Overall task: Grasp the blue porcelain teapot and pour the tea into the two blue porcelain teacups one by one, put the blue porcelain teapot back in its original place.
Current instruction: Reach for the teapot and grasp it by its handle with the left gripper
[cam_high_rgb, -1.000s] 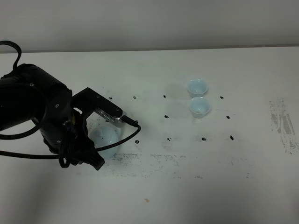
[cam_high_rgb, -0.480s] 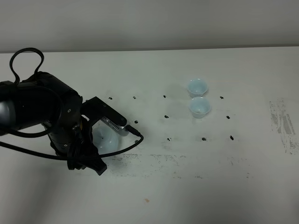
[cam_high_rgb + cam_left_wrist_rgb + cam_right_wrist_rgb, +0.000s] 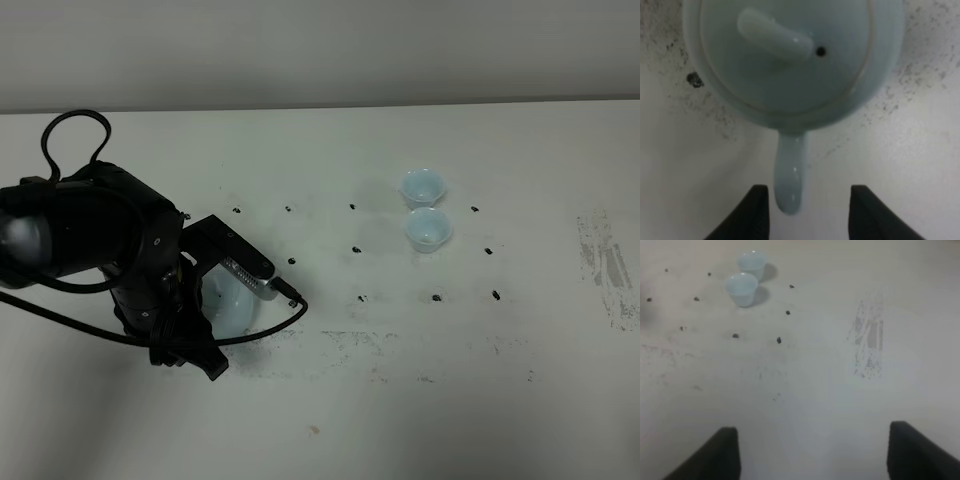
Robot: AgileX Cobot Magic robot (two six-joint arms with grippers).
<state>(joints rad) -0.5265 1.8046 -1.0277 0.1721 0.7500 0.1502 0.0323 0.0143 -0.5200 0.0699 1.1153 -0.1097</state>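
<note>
Lowering over the last second, the left fingers (image 3: 754, 212) now straddle the teapot (image 3: 232, 303) handle (image 3: 789, 177), spread, not yet gripping; teapot sits left on the worktop (image 3: 400, 400); grasp comes next; far cup (image 3: 422, 186) and near cup (image 3: 427, 229) stand well right, bare surface between; right fingers (image 3: 722, 452) spread, empty.

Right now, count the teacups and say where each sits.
2. The far teacup sits right of centre; the near teacup stands directly in front of it. The left arm could hide others.
</note>
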